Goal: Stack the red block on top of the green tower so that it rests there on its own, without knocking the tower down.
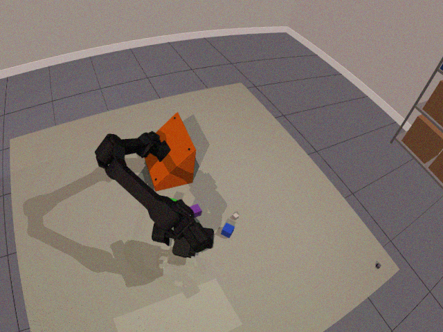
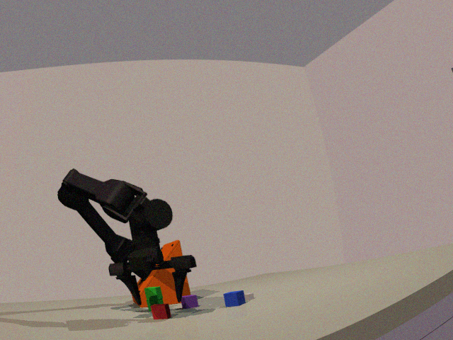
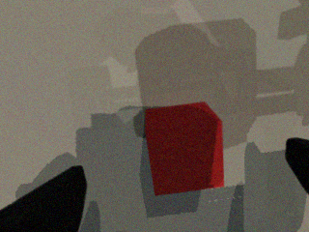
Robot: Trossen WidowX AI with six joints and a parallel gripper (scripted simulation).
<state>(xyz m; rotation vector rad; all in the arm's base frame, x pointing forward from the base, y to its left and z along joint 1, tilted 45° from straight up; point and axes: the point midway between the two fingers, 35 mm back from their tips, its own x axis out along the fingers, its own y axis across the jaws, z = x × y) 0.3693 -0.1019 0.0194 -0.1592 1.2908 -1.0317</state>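
Flanking the red block (image 3: 183,147): green tower (image 2: 153,295), purple cube (image 2: 189,301).

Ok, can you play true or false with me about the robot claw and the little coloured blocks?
1. The black gripper is wide open and holds nothing. True.
2. The small red block sits on the green tower. False: it lies on the beige mat.
3. The wrist view shows the red block between the two fingertips. True.
4. The small blue block is stacked on the small purple block. False: they sit apart on the mat.
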